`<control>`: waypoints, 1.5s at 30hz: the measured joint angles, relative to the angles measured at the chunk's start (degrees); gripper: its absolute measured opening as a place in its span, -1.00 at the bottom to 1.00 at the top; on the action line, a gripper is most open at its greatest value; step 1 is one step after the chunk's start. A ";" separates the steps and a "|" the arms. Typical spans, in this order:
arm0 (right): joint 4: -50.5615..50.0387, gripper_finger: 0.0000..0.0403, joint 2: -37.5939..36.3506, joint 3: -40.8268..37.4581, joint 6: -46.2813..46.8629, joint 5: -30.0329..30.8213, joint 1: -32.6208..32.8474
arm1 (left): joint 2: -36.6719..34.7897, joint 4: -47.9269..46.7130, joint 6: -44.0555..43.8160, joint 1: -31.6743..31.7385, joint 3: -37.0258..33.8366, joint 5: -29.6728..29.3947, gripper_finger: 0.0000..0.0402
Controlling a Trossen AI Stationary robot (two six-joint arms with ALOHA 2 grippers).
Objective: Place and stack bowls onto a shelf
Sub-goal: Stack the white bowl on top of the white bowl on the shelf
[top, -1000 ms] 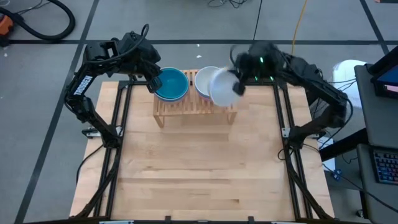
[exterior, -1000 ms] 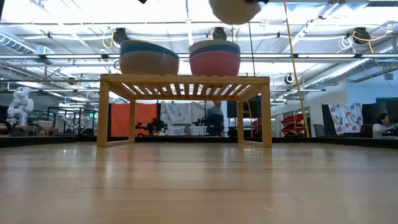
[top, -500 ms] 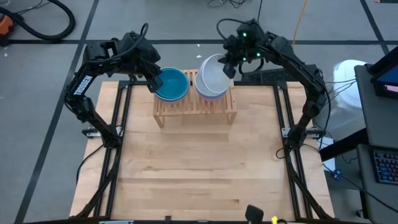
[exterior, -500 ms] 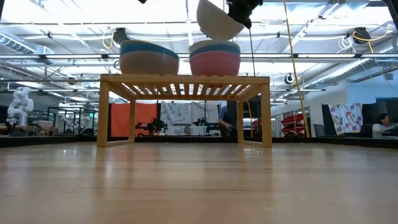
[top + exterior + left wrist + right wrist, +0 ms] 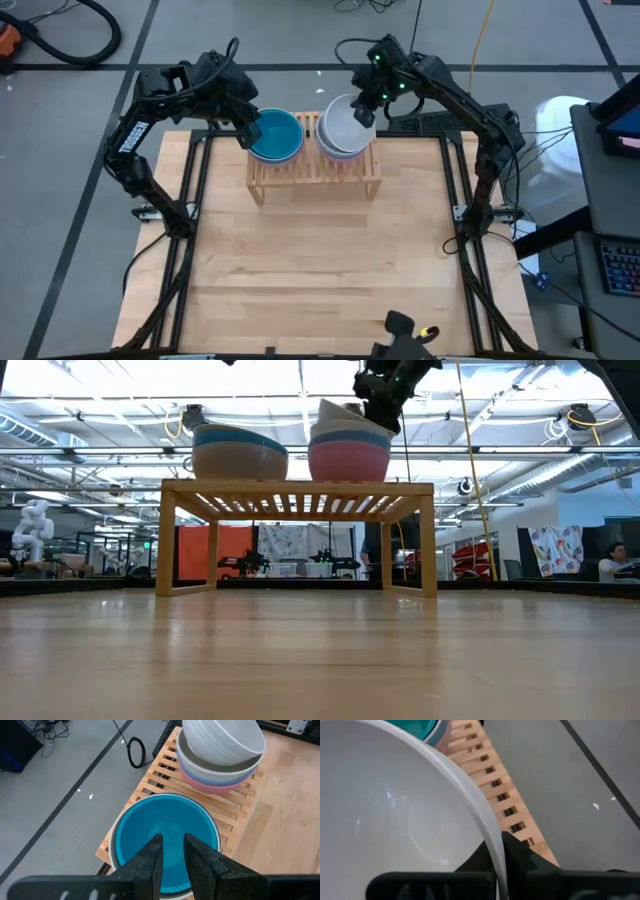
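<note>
The light-wood shelf (image 5: 315, 175) stands at the table's far middle. On its left half sits a stack with a blue bowl (image 5: 275, 135) on top. On its right half a pink, a pale blue and a grey bowl are nested, and a white bowl (image 5: 343, 127) sits on top of them. My right gripper (image 5: 366, 108) is shut on the white bowl. My left gripper (image 5: 247, 132) hovers over the blue bowl's left rim. In the left wrist view its fingers (image 5: 172, 852) stand a narrow gap apart and hold nothing. My right gripper pinches the white bowl's rim (image 5: 496, 851) on the bowl's far right side, one finger inside the bowl and one outside. The fingers slant down from the far right. The bowl (image 5: 342, 415) rests in the grey bowl below it, tilted, its held side lower.
The wide wooden tabletop (image 5: 320, 270) stretches from the shelf to the near edge. A small dark object (image 5: 403, 327) shows at the near edge. Black frame rails (image 5: 190, 230) run along both sides of the table.
My right gripper has carried the white bowl from above the shelf's right end toward the table's left edge and down. The bowl is still tilted and now rests in the right stack.
</note>
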 joint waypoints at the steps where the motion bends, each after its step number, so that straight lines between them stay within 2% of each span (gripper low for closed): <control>1: -0.56 -0.98 0.08 0.00 -1.15 0.02 0.02 | -0.01 0.01 -0.02 0.01 0.00 0.00 -0.59; 10: -3.24 -0.95 0.56 -0.04 -7.61 0.18 0.52 | 0.00 0.01 0.00 0.01 0.00 0.00 -0.59; 28: -2.20 -0.94 0.24 -0.04 -11.82 0.39 3.67 | 0.00 -0.01 -0.17 -0.01 0.00 0.02 -0.59; 34: 2.53 -0.94 0.18 -0.04 -11.99 0.49 4.79 | 0.00 -0.01 -0.17 0.01 0.00 0.02 -0.59; 45: 1.10 -0.98 0.17 -0.04 -14.60 0.28 4.76 | -0.01 0.00 -0.15 0.00 0.00 0.02 -0.59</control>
